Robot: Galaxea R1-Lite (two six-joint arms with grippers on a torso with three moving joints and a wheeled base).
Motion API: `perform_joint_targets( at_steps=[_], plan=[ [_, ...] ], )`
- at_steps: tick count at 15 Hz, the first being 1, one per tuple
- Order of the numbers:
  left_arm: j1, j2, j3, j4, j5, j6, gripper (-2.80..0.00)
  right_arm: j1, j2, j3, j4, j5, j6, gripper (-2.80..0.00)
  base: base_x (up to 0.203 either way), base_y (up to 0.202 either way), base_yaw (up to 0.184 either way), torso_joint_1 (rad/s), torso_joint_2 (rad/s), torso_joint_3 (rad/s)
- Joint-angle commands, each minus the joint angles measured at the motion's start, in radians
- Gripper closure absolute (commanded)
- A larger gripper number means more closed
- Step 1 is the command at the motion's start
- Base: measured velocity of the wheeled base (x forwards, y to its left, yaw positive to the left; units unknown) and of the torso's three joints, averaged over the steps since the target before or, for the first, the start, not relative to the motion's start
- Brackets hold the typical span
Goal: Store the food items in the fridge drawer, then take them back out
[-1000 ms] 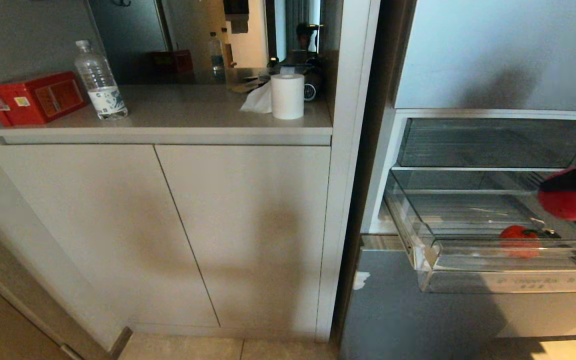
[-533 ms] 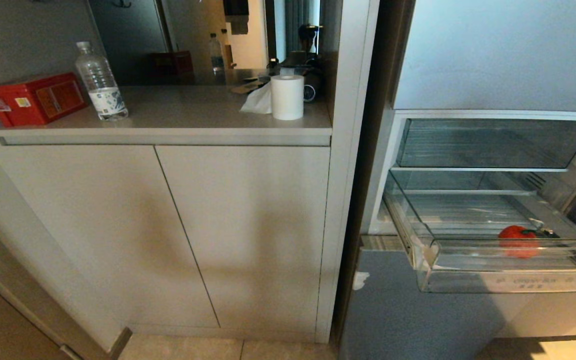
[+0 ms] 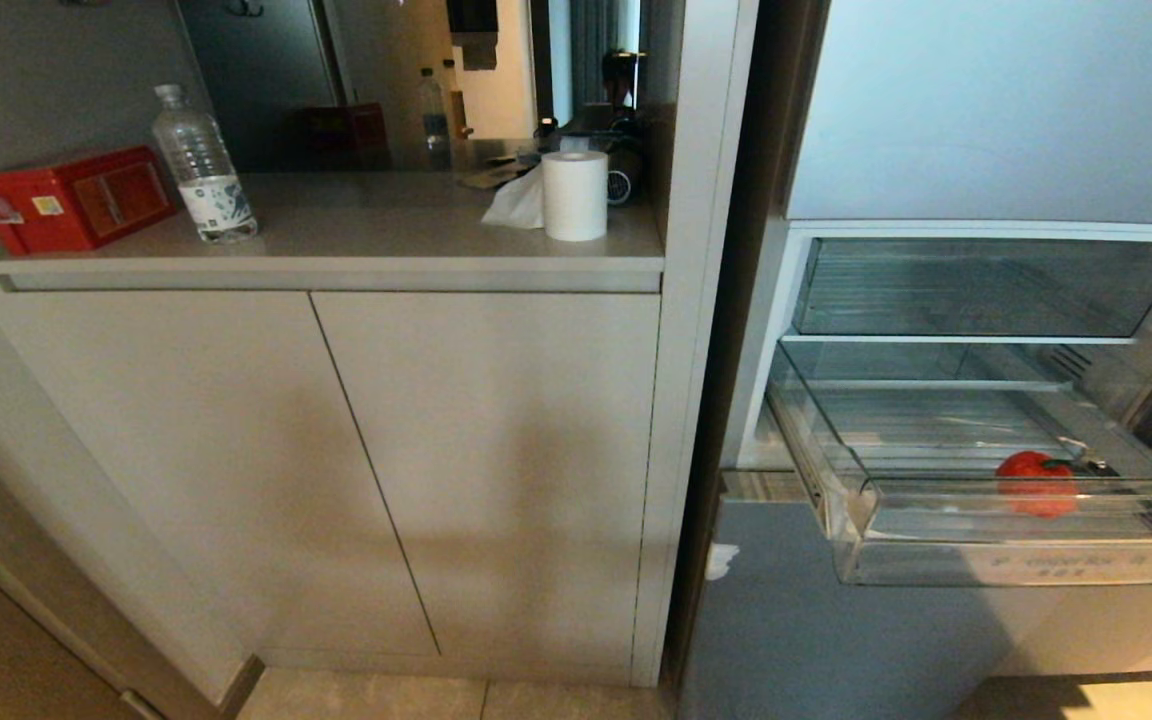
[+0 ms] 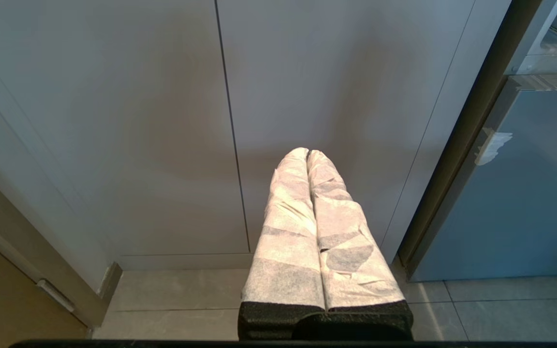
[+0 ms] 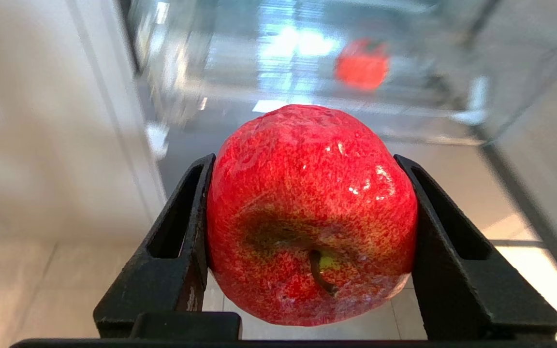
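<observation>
- We see the right claw clamped on a red apple, its 2 black fingers pressed against the apple's sides, stem end facing the wrist camera.
- Ahead of that claw, well apart from it, the tomato lies in the pulled-out fridge drawer.
- In the head view the tomato sits toward the drawer's right end, behind the clear front lip; neither arm shows there.
- Our left claw hangs before the cabinet doors, its 2 white-wrapped fingers pressed together, empty.
- On the counter stand a water bottle, a red box and a paper roll.
</observation>
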State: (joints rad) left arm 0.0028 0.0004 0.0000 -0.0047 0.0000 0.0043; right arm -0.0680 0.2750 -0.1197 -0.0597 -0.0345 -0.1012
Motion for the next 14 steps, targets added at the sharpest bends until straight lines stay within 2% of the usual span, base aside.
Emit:
perform_joint_targets(
  at_steps=[1, 5, 9, 14],
  plan=[
    [0.0, -0.002, 0.002, -0.001, 0.0, 0.0, 0.0, 0.035, -0.086, 0.118, -0.013, 0.002, -0.004, 0.0, 0.0, 0.0, 0.0, 0.0, 0.0, 0.0],
    [0.0, -0.002, 0.002, -0.001, 0.0, 0.0, 0.0, 0.061, -0.271, 0.119, 0.052, 0.016, 0.021, 0.0, 0.0, 0.0, 0.0, 0.0, 0.0, 0.0],
    [0.0, -0.002, 0.002, 0.0, 0.0, 0.0, 0.0, 0.065, -0.275, 0.12, 0.064, 0.011, 0.08, 0.0, 0.0, 0.0, 0.0, 0.0, 0.0, 0.0],
    [0.0, -0.002, 0.002, -0.001, 0.0, 0.0, 0.0, 0.065, -0.275, 0.12, 0.064, 0.01, 0.087, 0.0, 0.0, 0.0, 0.0, 0.0, 0.0, 0.0]
  ],
)
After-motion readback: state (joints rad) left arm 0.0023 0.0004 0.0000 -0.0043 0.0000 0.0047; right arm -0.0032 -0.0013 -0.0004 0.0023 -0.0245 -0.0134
